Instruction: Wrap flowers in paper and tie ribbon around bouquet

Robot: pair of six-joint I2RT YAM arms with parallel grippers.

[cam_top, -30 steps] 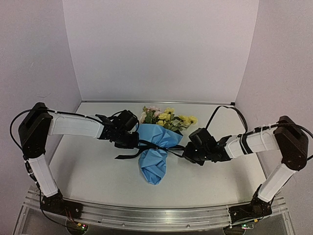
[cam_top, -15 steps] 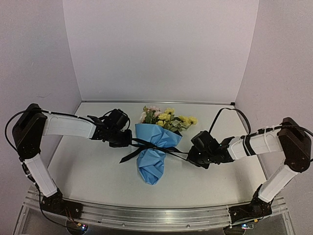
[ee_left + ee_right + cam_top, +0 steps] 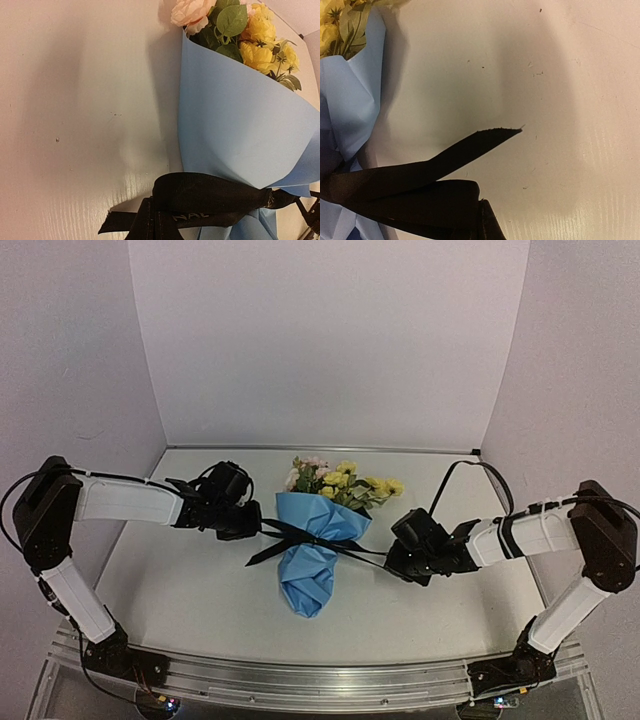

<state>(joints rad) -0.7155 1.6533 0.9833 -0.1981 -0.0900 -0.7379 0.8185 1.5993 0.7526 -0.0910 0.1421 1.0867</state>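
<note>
The white matte table [image 3: 170,590], lightly scuffed, is boxed in by plain pale walls [image 3: 330,340]. My left claw [image 3: 254,527] is clamped shut on the ribbon [image 3: 300,536] and has drawn further out to the left than a second ago, cinching the black woven band tighter. The bouquet [image 3: 310,580] lies mid-table: smooth light-blue paper [image 3: 240,125] coned round soft yellow and pink flowers [image 3: 340,480], crumpled at its tail. My right claw [image 3: 391,557] is closed too, seemingly pinching the other ribbon end, with its fingertips just in view.
</note>
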